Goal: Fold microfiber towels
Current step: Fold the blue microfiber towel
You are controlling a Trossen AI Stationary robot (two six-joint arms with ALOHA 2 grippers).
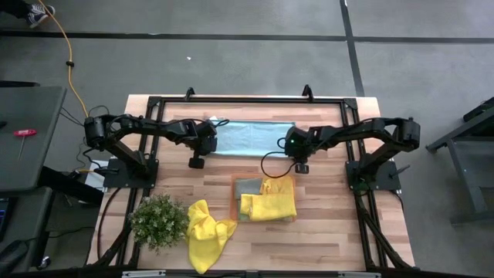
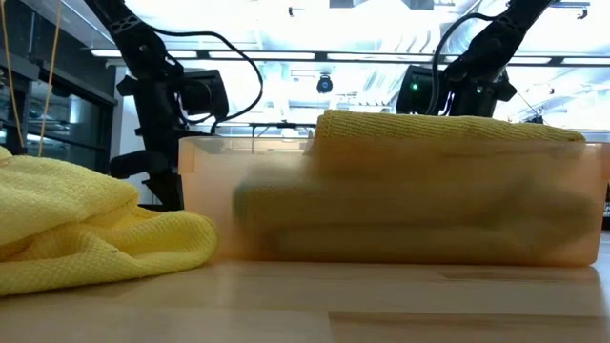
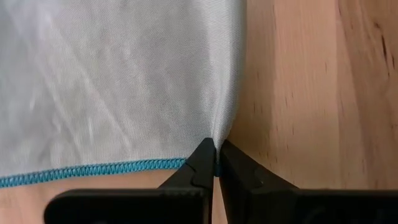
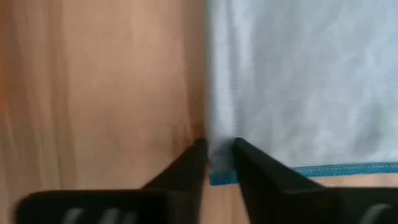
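Observation:
A light blue towel (image 1: 255, 137) with a teal stitched hem lies spread flat at the table's far middle. My left gripper (image 3: 216, 163) is shut on its near left corner and shows in the high view (image 1: 210, 147). My right gripper (image 4: 219, 163) is closing on its near right corner and shows in the high view (image 1: 295, 148). A crumpled yellow towel (image 1: 207, 232) lies near the front edge. A folded yellow towel (image 1: 270, 202) rests on an orange tray (image 1: 235, 179). My left gripper pinches the towel's near left corner (image 3: 217, 144) between its two fingertips, coming steeply from above. The cloth puckers toward the fingers, and the rest of the towel lies flat on the table. My right gripper has the near right corner (image 4: 219, 150) between its two fingers, just above the teal hem, also steeply from above. The towel lies flat on the wood.
A small leafy potted plant (image 1: 158, 220) stands at the near left. A grey cloth (image 1: 248, 186) lies on the tray's far part. In the low view the tray (image 2: 400, 219) and the yellow towel (image 2: 86, 219) block the sight of both fingertips. A dark frame (image 1: 247, 100) borders the table.

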